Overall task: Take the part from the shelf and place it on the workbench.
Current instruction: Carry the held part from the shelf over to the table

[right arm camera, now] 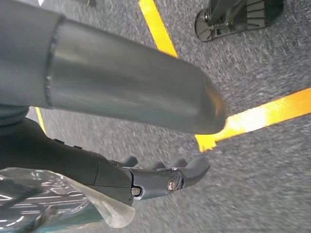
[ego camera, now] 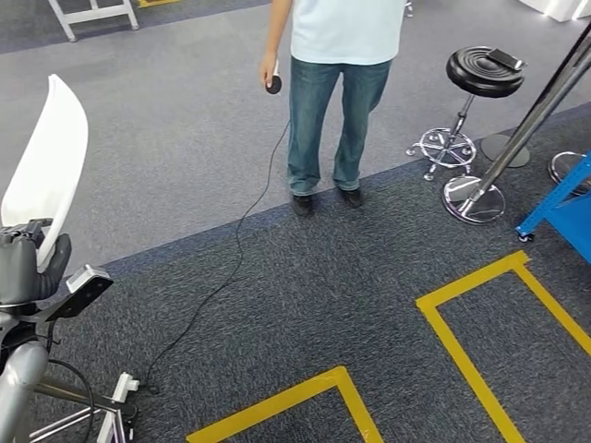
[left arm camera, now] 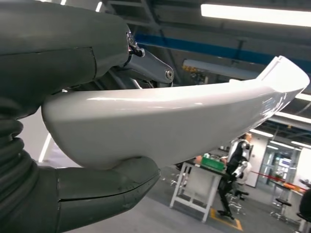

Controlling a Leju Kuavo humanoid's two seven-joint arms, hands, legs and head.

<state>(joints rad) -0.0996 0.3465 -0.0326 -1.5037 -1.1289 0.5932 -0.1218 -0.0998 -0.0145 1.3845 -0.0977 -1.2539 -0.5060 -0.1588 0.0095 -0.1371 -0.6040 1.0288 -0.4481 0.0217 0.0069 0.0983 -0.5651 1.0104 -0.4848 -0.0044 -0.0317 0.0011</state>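
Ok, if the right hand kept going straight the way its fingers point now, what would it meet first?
Probably nothing nearby: in the right wrist view the right hand holds nothing, and beyond its fingers lies open grey carpet with a yellow tape line. The floor looks like the first contact, though depth is hard to judge.

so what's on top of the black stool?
A flat dark object, maybe a phone, lies on the stool seat near its far edge. What's under it is covered.

Person [ego camera: 342,83] cut off above waist by head view's top edge; right-wrist carpet [right arm camera: 256,170] motion-blurred.
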